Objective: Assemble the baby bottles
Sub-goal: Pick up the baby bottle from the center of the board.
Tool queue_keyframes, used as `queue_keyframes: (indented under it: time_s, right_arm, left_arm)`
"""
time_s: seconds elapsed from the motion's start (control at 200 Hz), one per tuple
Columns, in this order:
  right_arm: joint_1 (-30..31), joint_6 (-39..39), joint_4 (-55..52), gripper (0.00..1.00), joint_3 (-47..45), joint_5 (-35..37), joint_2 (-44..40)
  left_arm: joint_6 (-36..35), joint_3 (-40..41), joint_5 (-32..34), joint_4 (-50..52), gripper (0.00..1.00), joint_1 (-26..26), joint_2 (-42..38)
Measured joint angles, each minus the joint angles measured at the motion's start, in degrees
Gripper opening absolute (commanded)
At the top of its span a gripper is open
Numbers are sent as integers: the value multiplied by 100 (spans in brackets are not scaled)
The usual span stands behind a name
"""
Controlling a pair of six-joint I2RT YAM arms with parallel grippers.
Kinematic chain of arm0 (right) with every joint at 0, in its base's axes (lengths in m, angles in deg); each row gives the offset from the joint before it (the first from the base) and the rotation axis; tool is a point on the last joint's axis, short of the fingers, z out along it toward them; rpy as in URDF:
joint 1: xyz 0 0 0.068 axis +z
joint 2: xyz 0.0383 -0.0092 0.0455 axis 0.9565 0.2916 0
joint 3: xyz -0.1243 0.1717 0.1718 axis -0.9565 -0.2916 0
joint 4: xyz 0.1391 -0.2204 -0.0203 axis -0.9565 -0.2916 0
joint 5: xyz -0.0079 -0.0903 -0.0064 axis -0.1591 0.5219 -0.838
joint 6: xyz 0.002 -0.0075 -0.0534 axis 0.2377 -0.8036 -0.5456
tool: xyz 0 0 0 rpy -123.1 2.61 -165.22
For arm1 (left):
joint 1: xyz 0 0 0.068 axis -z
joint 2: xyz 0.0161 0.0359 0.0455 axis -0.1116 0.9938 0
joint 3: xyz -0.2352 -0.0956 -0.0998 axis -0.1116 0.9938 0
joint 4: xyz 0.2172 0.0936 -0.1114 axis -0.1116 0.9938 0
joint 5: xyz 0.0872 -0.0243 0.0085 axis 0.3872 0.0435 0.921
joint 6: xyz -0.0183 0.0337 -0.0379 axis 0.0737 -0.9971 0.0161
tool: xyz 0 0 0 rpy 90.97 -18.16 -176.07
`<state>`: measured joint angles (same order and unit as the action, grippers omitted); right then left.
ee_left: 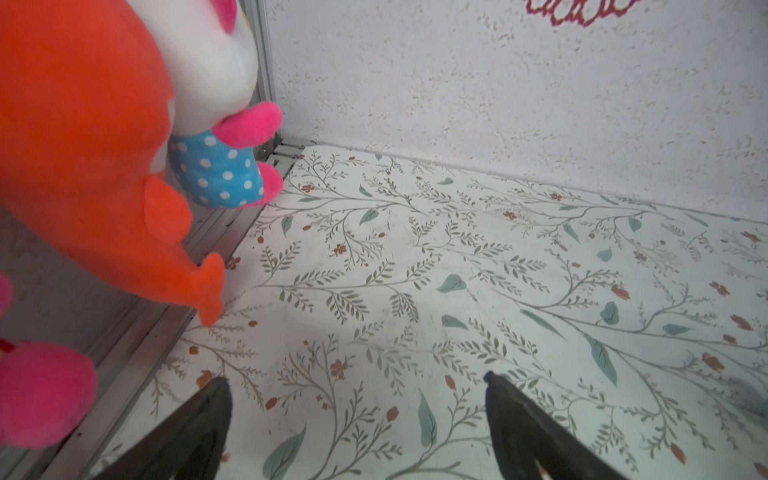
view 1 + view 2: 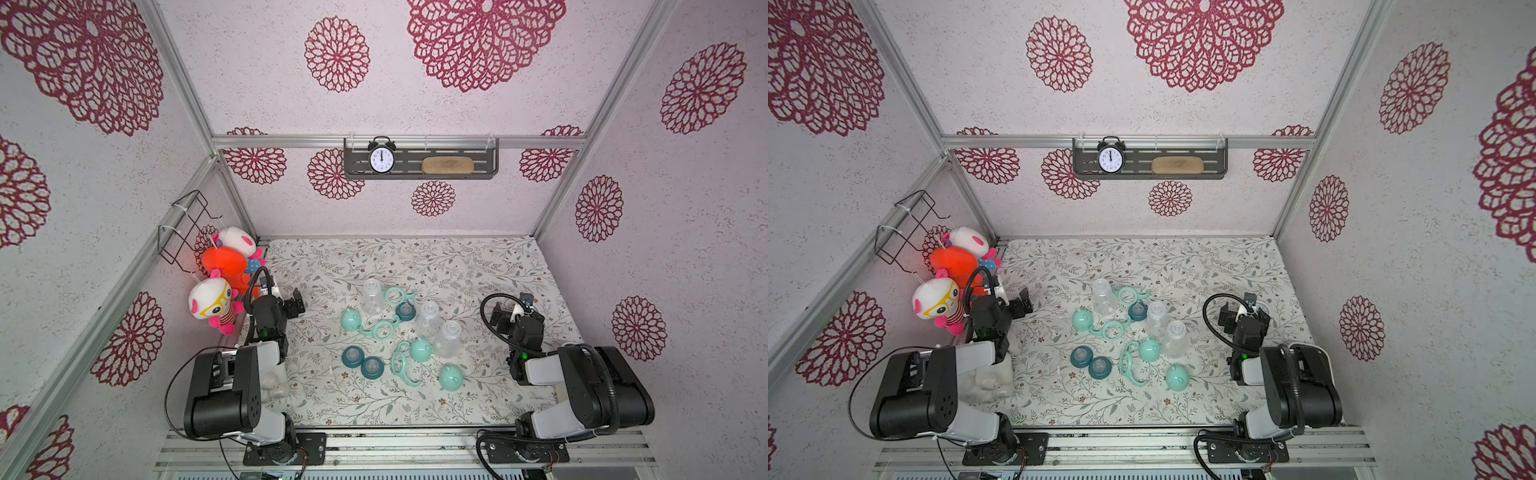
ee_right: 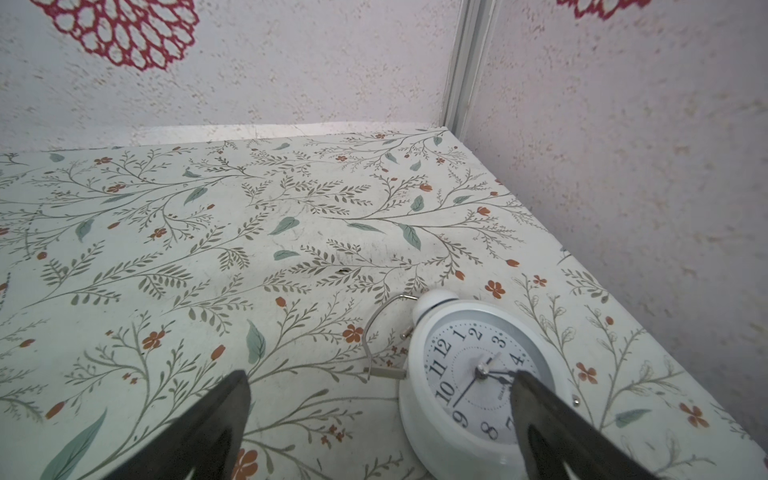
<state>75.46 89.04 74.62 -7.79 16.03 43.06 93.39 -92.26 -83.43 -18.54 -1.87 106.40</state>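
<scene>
Partly seen: white clock [image 3: 469, 361] and orange plush toy [image 1: 83, 145].
The right wrist view's edge cuts off the white clock, and a finger of the right end effector [image 3: 380, 374] covers part of its dial; the orange plush toy runs past the left wrist view's edge.

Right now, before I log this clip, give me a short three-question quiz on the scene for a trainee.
1. True or false: a mint cap already sits on one of the clear bottles.
2. How many dark teal collars lie on the floral mat? A) two B) three C) five
3. Which object lies face up on the mat by the right arm's open jaws?
Key: 1 false, all three bottles have bare necks. 2 B. 3 the white alarm clock.
</scene>
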Motion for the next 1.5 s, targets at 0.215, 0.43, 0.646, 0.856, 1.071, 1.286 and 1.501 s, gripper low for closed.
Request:
queue_keyframes:
  time_s: [0.215,0.43,0.646,0.856,1.071,1.286,1.501]
  right_arm:
    - [195,-9,-1718,99,925,444,-1093]
    - [726,109,-3659,99,1762,743,-2011]
    - [1554,636,-5480,99,2503,813,-2509]
    - [2302,1147,-6861,99,3014,490,-2813]
    - [3128,1523,-8043,95,3436,168,-2900]
    - [3580,1709,-8658,93,3560,-160,-3040]
    - [3779,1725,-8856,91,3528,-197,-2739]
  left_arm:
    - [48,-1331,304,1534,98,400,-743]
    - [332,-2896,658,3445,98,1412,-1036]
    - [623,-3353,415,4927,98,2295,-1495]
    - [774,-3213,-155,5657,98,2745,-2022]
    - [929,-2608,-929,5904,98,2957,-2293]
    - [1113,-2072,-1318,5965,98,3383,-2575]
    - [1298,-1753,-1316,5810,98,3786,-3062]
